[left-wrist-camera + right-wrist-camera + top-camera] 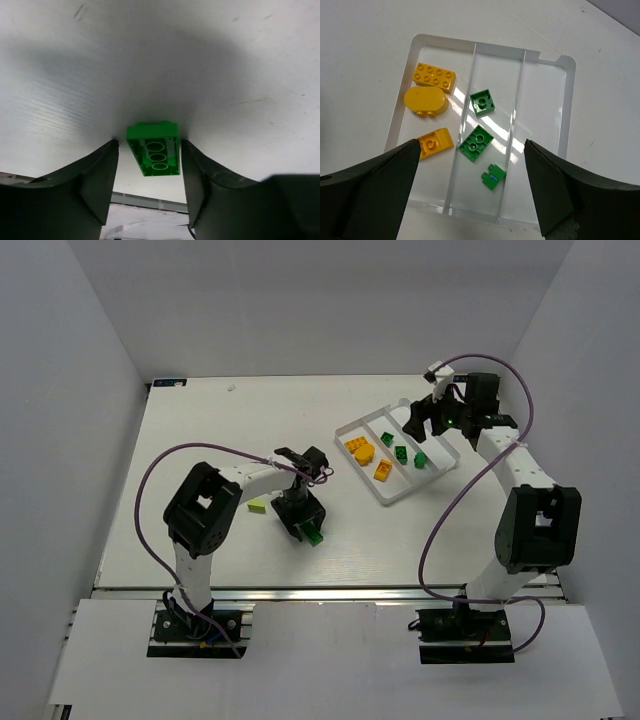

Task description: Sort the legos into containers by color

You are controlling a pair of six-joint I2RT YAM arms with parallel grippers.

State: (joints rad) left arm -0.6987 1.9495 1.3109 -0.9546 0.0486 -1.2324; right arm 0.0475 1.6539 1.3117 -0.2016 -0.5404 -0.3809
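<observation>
Judged the sorting well along but not finished. Counted three orange bricks in one outer compartment of the white tray: a long studded one, a rounded one and a sloped one. Counted three green bricks in the middle compartment, the smallest close against a divider. Found nothing in the other outer compartment, going by the right wrist view.

Saw two more pieces outside the tray, well apart from it. Found a single green brick down at the table between the fingers of the left pincer, hollow underside turned toward the wrist camera. Read the left pincer as released, straddling that brick rather than clamping it. Noted a sliver of table between one finger and the brick. Spotted a pale yellow-green brick on the table near that pincer, apart from it.

Found the right pincer hanging over the tray, spread wide, grasping nothing.

Reckoned two moves left: the single green brick into the middle compartment with its fellows, and the pale yellow-green brick probably into the bare one.
</observation>
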